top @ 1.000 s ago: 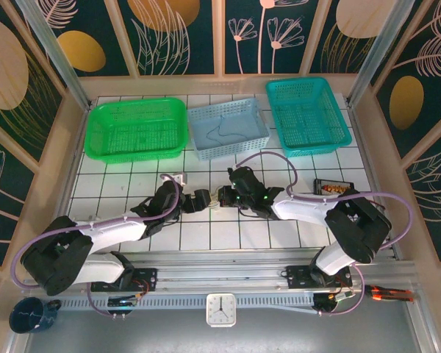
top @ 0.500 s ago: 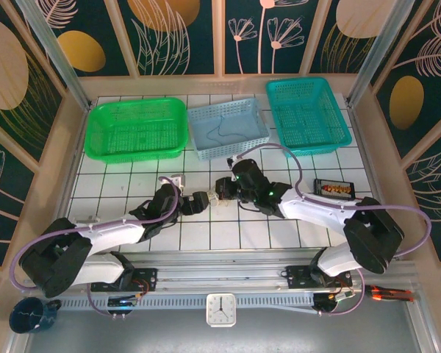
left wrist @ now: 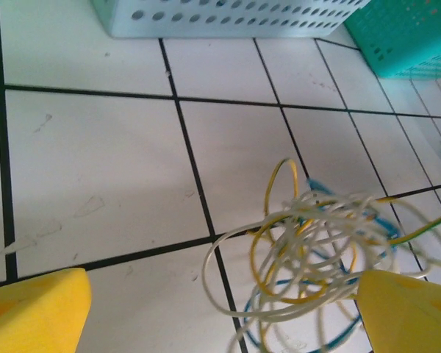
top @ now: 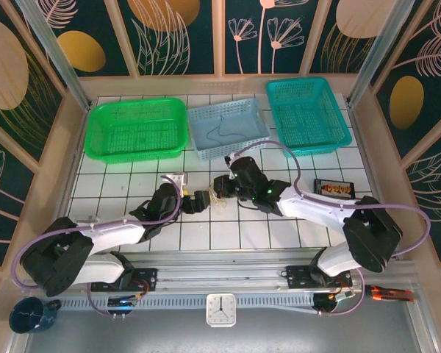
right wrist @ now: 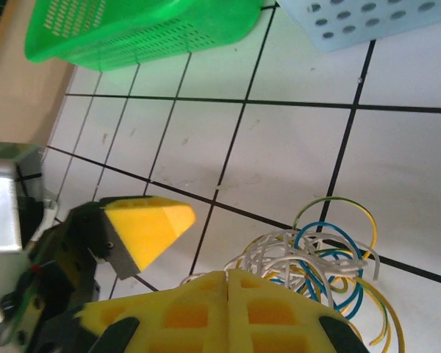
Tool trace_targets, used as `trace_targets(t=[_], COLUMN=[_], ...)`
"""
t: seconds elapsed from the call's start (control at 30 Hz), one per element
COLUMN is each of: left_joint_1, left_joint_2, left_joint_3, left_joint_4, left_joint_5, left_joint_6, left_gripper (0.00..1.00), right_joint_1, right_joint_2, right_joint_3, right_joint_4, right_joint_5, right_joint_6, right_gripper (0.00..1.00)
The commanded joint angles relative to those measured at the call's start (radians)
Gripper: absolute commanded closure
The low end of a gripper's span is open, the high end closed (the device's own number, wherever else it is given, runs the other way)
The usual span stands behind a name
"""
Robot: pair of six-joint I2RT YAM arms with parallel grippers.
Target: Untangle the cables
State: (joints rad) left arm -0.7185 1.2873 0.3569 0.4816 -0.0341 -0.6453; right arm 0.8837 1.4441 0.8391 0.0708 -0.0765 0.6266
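The cables [left wrist: 316,250] are a small tangle of thin white, yellow and blue wires, held just above the white tiles. My right gripper [right wrist: 228,273] is shut on the cables [right wrist: 316,254], and white strands come out at its fingertips. In the top view the right gripper [top: 222,187] sits mid-table with the cables [top: 216,194] at its tip. My left gripper [top: 203,200] faces it from the left, open. In the left wrist view the left gripper [left wrist: 222,294] has its yellow fingers [left wrist: 37,309] wide apart, with the tangle between them, near the right finger.
Three baskets line the far edge: green [top: 136,129], light blue [top: 228,131] with a thin dark wire inside, and teal [top: 307,114]. A small black box [top: 333,187] lies behind the right forearm. A small white object [top: 175,179] lies by the left arm.
My right gripper has carried the tangle a little to the left and away from the bases. The left gripper has stayed open in nearly the same place.
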Motion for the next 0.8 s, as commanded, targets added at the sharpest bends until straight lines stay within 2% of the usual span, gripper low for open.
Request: trace_targets(t=[0.0, 0.4, 0.77], left_joint_1=[0.007, -0.013, -0.038], left_joint_2=[0.024, 0.108, 0.200], left_joint_3=[-0.008, -0.013, 0.017], left_joint_4=[0.098, 0.226, 0.268], left_joint_5=[0.008, 0.034, 0.051], left_joint_6=[0.063, 0.193, 0.270], left_gripper=[0.08, 0.10, 0.12], right_joint_1=[0.008, 0.003, 0.002], right_joint_2=[0.033, 0.041, 0.042], right_joint_3=[-0.005, -0.018, -0.025], right_joint_4=[0.016, 0.016, 0.017], right_joint_5=[0.001, -0.007, -0.012], right_joint_6=[-0.025, -0.030, -0.024], right_gripper=[1.00, 1.00, 1.00])
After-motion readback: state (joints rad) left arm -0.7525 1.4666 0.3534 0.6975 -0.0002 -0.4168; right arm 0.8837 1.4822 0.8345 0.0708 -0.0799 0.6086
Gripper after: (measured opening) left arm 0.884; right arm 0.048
